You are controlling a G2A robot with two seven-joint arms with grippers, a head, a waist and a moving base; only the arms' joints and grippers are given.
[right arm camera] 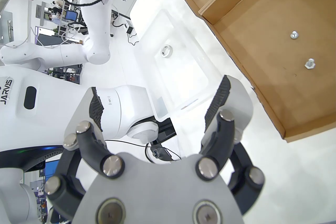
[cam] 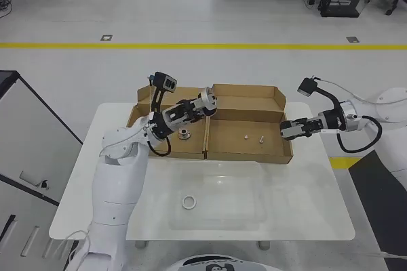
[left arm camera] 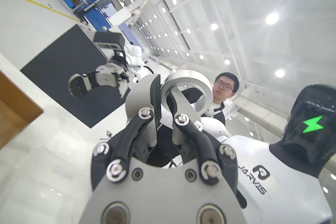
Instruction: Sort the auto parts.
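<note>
My left gripper (left arm camera: 165, 88) is shut on a silver metal ring (left arm camera: 187, 89), one finger passing through its hole. In the top view this gripper (cam: 209, 103) hangs above the cardboard box (cam: 244, 108), over the divider between its two compartments. A metal flange (cam: 183, 134) lies in the left compartment, and two small bolts (cam: 246, 138) (cam: 261, 140) lie in the right one. My right gripper (right arm camera: 158, 96) is open with nothing between its fingers, beside the box's right end (cam: 283, 130). A second ring (cam: 188, 201) lies in the clear tray (cam: 258, 169).
The clear plastic tray (right arm camera: 183, 83) sits on the white table (cam: 312, 203) in front of the box. A grey cabinet (cam: 13, 135) stands left of the table. The table's front right corner is bare.
</note>
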